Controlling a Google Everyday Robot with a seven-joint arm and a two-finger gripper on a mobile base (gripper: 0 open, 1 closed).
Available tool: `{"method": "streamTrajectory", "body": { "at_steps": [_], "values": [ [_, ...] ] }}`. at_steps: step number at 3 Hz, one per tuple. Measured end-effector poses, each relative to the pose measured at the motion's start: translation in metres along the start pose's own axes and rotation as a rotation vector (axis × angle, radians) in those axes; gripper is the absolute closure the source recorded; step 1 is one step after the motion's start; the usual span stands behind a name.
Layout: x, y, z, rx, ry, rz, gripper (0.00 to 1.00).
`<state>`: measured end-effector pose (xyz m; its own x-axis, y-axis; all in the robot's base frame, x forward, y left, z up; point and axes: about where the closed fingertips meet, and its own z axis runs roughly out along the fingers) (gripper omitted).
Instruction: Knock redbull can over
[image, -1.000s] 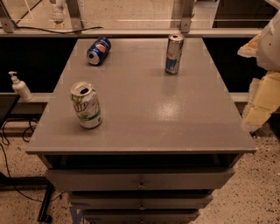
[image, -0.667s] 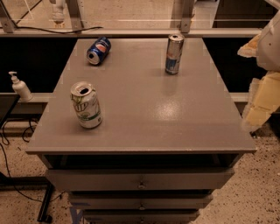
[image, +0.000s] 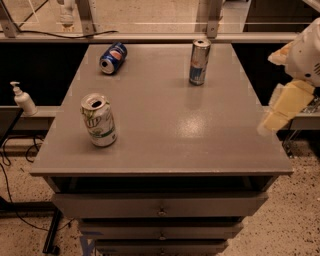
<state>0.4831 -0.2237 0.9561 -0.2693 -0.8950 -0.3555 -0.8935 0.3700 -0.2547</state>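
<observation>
The redbull can (image: 199, 62) stands upright at the back right of the grey table top (image: 165, 125). It is slim and silver with blue panels. My gripper (image: 274, 119) hangs at the right edge of the view, over the table's right edge. It is well to the right of the can and nearer the front, not touching it. Its cream-coloured fingers (image: 285, 102) point down and to the left.
A dark-blue Pepsi can (image: 113, 57) lies on its side at the back left. A white-and-green can (image: 99, 120) stands upright at the front left. A soap dispenser (image: 23, 99) stands on a ledge left of the table. Drawers (image: 160, 205) sit under the top.
My gripper has moved a little to the left and up, toward the table's right edge. The cans have not moved.
</observation>
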Motion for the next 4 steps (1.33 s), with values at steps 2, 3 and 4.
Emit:
{"method": "streamTrajectory", "body": {
  "at_steps": [2,3,4],
  "values": [
    [-0.008,-0.085,0.050,0.083,-0.267,0.128,0.00],
    [-0.014,-0.118,0.078,0.084,-0.417,0.198,0.00],
    [-0.033,-0.139,0.113,0.042,-0.562,0.257,0.00]
  ]
}}
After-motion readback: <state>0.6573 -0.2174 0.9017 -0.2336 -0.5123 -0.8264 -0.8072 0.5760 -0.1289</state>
